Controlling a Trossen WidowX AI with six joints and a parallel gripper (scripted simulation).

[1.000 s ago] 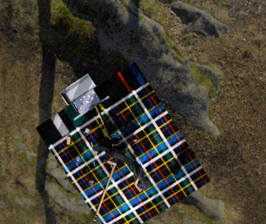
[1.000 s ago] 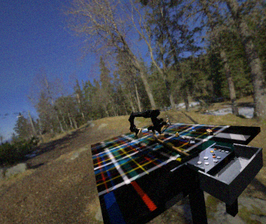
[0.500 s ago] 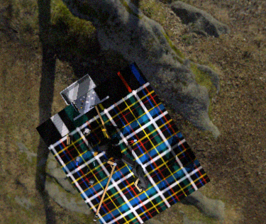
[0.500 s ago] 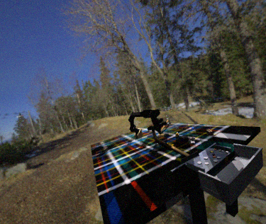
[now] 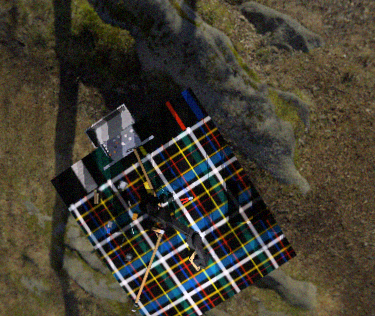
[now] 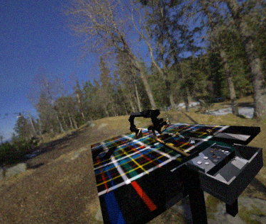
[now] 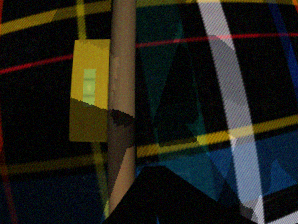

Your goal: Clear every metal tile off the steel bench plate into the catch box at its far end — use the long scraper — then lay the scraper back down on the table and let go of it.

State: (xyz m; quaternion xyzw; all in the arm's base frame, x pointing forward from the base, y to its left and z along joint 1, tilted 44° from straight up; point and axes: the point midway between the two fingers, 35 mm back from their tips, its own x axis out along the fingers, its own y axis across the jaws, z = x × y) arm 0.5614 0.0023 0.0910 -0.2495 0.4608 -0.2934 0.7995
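Observation:
The long scraper has a wooden handle (image 5: 143,169) (image 6: 172,146) (image 7: 123,60) and a thin grey blade (image 5: 147,141) across the near side of the steel plate (image 5: 114,153). The handle lies over the tartan table. Several small metal tiles (image 5: 125,137) (image 6: 206,158), pale and brown, lie on the plate. The catch box (image 5: 108,125) (image 6: 228,191) is beyond it; no tile can be made out inside. My gripper (image 7: 156,172) is shut and empty near the handle's rear end. In the wrist view the handle runs past its left side; exact height is unclear.
A yellow block (image 5: 148,185) (image 7: 90,55) sits against the left of the handle. Red-handled pliers (image 5: 185,200) lie right of the gripper. Another long wooden tool (image 5: 149,262) and a wooden bracket (image 5: 194,261) lie toward the near edge. A small wooden block (image 5: 96,197) is at the left.

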